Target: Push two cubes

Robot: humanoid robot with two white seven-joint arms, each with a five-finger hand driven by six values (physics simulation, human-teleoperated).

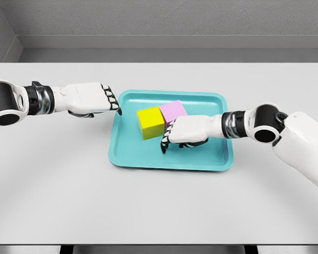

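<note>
Head view, right hand [183, 132] against pink cube [174, 110], fingers down

Yellow cube [150, 121], pink cube [174, 111], teal tray [169, 159], white table [148, 206].

A broad, matte white rectangular table [159, 206] filled most of the view. Behind its far edge rose a rough grey textured wall [169, 17], meeting a second grey wall [1, 32] at the left corner. Lighting was soft and even, with faint shadows.
</note>
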